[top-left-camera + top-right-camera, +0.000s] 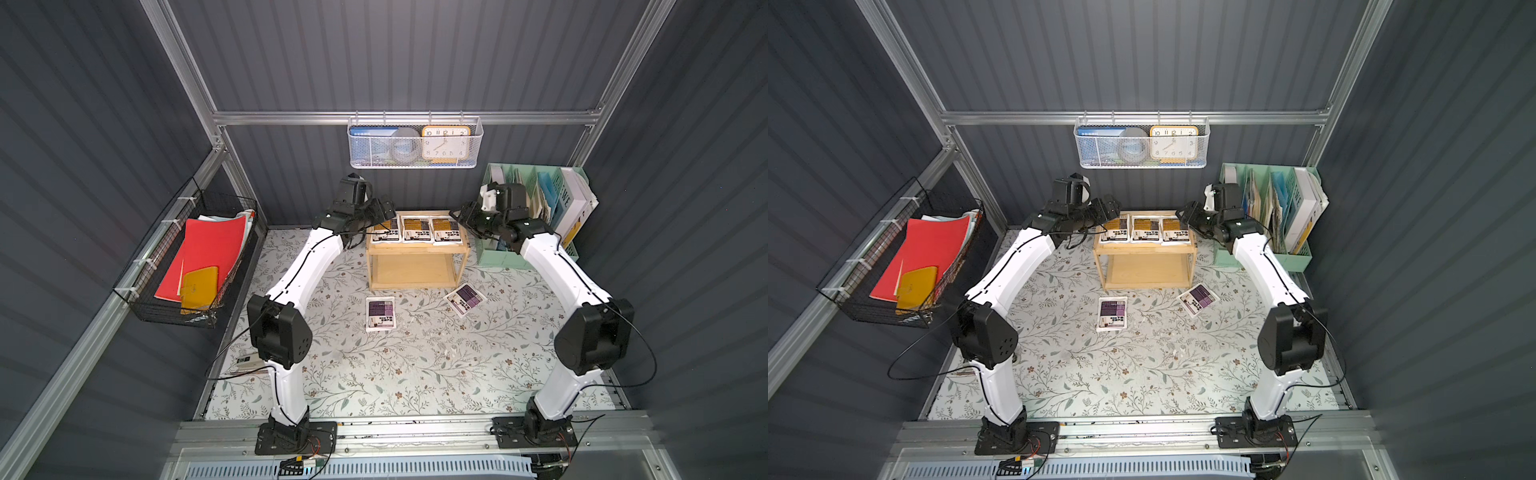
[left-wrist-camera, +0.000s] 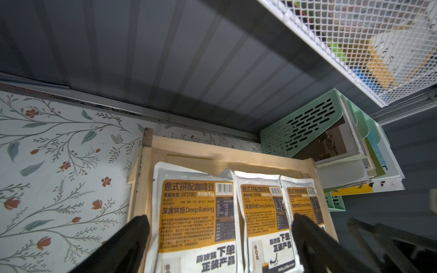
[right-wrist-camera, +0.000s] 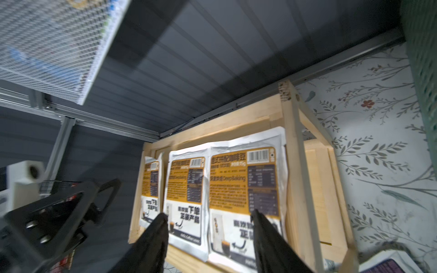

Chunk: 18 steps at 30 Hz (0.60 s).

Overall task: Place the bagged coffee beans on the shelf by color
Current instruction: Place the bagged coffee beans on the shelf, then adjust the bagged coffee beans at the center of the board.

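Atop the shelf (image 1: 417,248) lie three orange-label coffee pouches (image 1: 417,229); two purple-label coffee pouches (image 1: 380,313) lie on the table (image 1: 415,374). Left tool (image 2: 220,218) and right tool (image 3: 209,214) hover spread, empty. Pinch a purple pouch's edge, then slide it flat into the lower tier (image 1: 409,270).

The shelf (image 1: 417,248) carries three yellow pouches (image 1: 417,230) on top, seemingly overlapping.
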Each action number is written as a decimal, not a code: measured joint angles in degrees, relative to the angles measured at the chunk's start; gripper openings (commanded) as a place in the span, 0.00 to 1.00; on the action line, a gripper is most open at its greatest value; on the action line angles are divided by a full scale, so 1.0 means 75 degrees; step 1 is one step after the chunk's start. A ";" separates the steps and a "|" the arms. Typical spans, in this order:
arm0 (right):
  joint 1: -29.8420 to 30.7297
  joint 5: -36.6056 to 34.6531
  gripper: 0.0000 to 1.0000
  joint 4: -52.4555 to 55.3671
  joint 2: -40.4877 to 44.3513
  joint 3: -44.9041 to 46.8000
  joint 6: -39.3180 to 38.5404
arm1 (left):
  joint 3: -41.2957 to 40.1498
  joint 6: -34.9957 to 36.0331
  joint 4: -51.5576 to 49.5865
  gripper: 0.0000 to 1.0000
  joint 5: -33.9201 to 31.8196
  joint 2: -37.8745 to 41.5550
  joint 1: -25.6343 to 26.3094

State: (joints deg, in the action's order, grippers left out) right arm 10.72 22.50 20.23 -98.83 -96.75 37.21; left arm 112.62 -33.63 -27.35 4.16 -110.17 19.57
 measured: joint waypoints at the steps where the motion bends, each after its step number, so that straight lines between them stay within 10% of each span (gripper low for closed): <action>1: 0.0000 0.0035 0.60 -0.0052 0.0192 0.0073 0.0032 | -0.0140 0.0012 0.0023 1.00 -0.0096 0.0099 0.0000; 18: 0.1323 0.0070 0.61 -0.0600 0.3013 0.2769 0.0411 | -0.3005 0.0050 0.0140 1.00 -0.1938 0.2398 0.0000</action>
State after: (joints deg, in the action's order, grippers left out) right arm 20.64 23.03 15.73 -76.23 -75.99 40.29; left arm 90.08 -33.26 -26.30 -10.37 -92.18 19.57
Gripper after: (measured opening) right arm 0.612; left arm 0.999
